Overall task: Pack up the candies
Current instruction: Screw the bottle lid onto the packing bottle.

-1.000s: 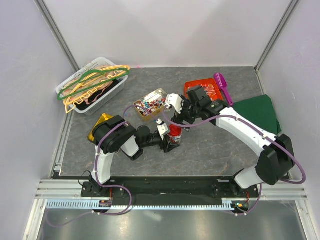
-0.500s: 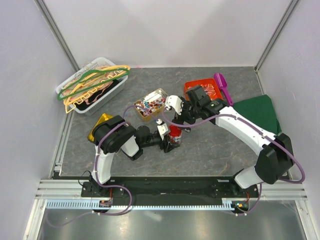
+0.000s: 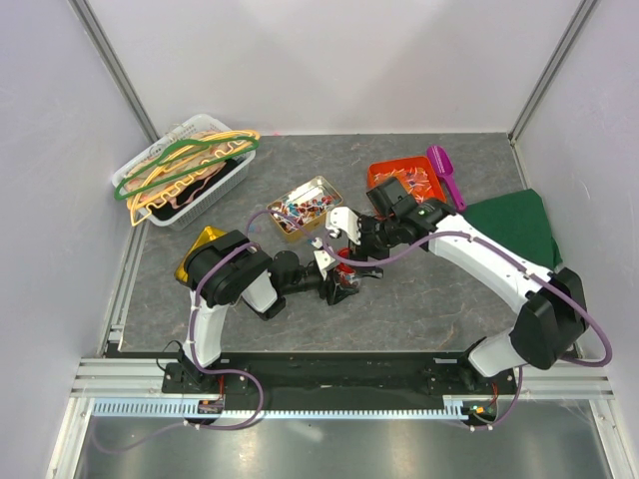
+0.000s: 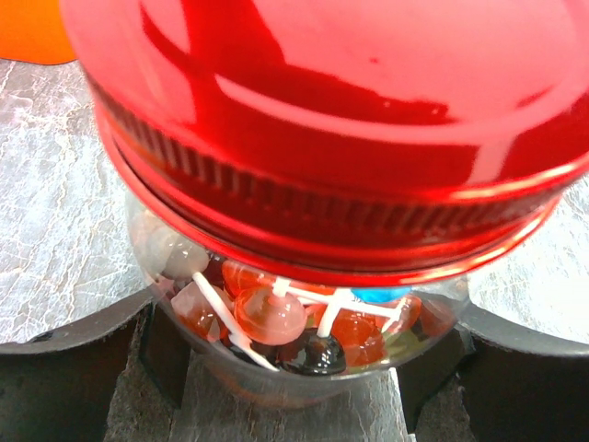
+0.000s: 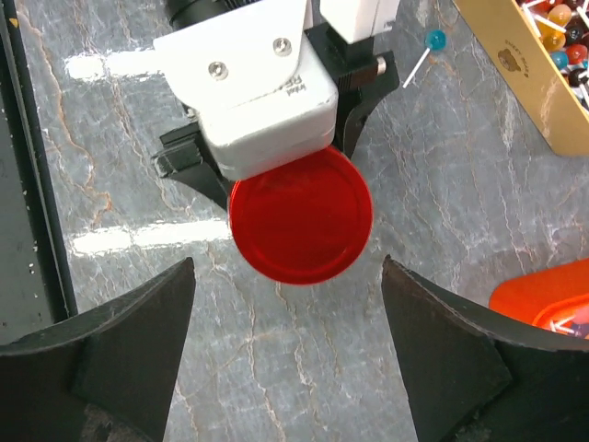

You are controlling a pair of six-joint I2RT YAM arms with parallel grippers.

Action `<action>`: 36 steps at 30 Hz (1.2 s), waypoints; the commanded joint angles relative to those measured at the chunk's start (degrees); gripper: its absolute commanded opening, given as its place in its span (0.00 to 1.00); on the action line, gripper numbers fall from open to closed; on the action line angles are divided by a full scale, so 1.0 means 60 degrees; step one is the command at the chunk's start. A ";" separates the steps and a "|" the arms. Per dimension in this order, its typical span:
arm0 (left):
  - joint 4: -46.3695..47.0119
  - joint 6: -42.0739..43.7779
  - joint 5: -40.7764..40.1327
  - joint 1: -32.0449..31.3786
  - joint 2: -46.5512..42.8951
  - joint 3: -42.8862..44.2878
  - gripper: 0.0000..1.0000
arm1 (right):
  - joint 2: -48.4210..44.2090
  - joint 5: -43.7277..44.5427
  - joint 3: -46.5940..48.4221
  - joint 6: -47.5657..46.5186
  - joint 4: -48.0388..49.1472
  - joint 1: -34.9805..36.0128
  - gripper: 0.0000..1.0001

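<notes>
I'm looking down at the grey marbled table, and the jar near its middle is my reference for everything.

Biggest item first: the white basket, piled with coloured hangers, sits well away from the jar, far off to its left and toward the back wall. The green cloth lies well to the jar's right, at the table edge. Behind the jar and to the right is the orange tray with candies in it. The purple scoop lies along the tray's side farthest from the jar. Behind the jar and slightly left is the gold box, loaded with more candies. A shiny gold object sits to the jar's left, beyond my left arm.

Now the jar itself. It stands upright with the red lid on its mouth; I can't tell whether the lid is screwed down. Through the clear wall on my left wrist camera I see candies packed inside: red and orange heads on white sticks, and one blue.

My left gripper clamps the jar low on its body, a dark finger pressed on each side. My right gripper hangs above the lid, fingers spread wide and holding nothing.

Smallest thing: one loose lollipop with a blue head lies on the table just behind the jar, between it and the gold box.
</notes>
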 commanded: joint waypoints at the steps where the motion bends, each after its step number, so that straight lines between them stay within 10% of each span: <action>1: 0.2581 0.0259 0.0345 -0.0021 -0.0041 -0.0101 0.49 | 0.0201 -0.0522 0.0222 0.0100 0.0587 0.0009 0.88; 18: 0.2581 0.0244 0.0447 -0.0021 -0.0041 -0.0087 0.49 | 0.1504 -0.1665 0.0721 0.2019 0.1745 -0.0504 0.60; 21: 0.2581 0.0230 0.0447 -0.0006 -0.0041 -0.0087 0.49 | 0.1519 -0.1869 0.0706 0.2092 0.1746 -0.0606 0.38; 36: 0.2581 0.0259 0.0330 0.0009 -0.0041 -0.0072 0.50 | 0.1607 -0.2602 0.1116 0.1419 0.0091 -0.1456 0.37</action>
